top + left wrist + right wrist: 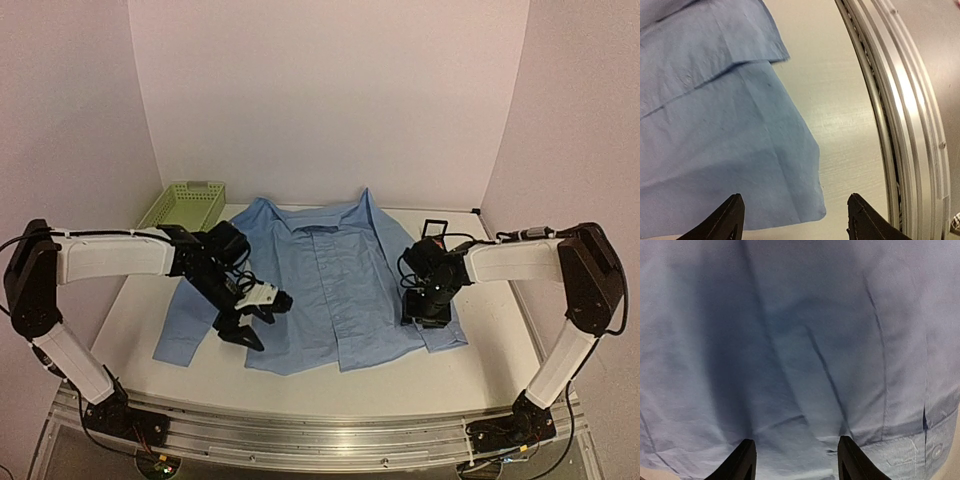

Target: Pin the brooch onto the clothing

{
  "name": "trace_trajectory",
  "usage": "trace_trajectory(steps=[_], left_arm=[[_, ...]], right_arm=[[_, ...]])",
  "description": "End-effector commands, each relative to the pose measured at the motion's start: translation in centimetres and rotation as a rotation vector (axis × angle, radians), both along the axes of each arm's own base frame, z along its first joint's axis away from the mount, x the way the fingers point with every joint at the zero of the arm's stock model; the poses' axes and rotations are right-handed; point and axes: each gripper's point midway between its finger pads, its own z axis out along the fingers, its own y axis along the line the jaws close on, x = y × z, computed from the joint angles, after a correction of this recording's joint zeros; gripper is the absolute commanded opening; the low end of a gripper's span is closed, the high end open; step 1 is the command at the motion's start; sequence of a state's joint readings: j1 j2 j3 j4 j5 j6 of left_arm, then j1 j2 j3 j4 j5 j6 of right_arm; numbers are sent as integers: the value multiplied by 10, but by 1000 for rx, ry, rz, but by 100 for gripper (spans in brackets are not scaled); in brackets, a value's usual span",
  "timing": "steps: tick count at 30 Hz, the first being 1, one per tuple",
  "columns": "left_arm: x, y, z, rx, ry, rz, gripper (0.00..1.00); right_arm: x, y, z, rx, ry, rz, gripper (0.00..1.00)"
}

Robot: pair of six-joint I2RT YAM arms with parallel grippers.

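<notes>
The shirt (320, 270) lies spread flat on the table (420, 375). The left gripper (795, 217) hangs over a lower corner of it, fingers apart (nothing between them). The right gripper (796, 460), also parted and empty, sits close above the cloth, perhaps touching it.

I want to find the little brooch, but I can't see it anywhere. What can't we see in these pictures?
- The brooch: in no view. Hidden or too small, cannot tell which.
- The black-framed box, top view: its contents are too small to make out.
- The right gripper, right wrist view: its fingertips are seen against the cloth, so contact with the shirt is unclear.
- The green basket, top view: its inside is too small to read.
</notes>
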State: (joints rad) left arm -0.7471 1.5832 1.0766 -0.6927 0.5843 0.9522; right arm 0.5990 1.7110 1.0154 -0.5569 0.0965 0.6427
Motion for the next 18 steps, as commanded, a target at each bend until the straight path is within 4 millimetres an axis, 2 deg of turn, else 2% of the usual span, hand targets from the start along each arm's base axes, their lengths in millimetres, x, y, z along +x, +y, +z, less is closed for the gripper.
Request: trace_trajectory(steps=[1, 4, 8, 10, 13, 16, 18], left_arm=[[7, 8, -30, 54, -145, -42, 72], [-1, 15, -55, 102, -155, -69, 72], [-9, 13, -70, 108, -160, -87, 72], [-13, 13, -75, 122, -145, -89, 72], [-17, 19, -89, 151, -157, -96, 71], [-8, 22, -102, 175, -202, -72, 63], [0, 23, -106, 190, -239, -55, 54]], right_arm=[[-9, -6, 7, 45, 3, -111, 58], [-16, -4, -6, 54, 37, -113, 62], [-25, -3, -21, 73, 74, -120, 63], [-26, 1, -18, 74, 69, -111, 63], [-28, -4, -13, -15, 49, -85, 63], [-39, -9, -23, -93, 89, -50, 67], [-47, -12, -36, -126, 123, -33, 68]])
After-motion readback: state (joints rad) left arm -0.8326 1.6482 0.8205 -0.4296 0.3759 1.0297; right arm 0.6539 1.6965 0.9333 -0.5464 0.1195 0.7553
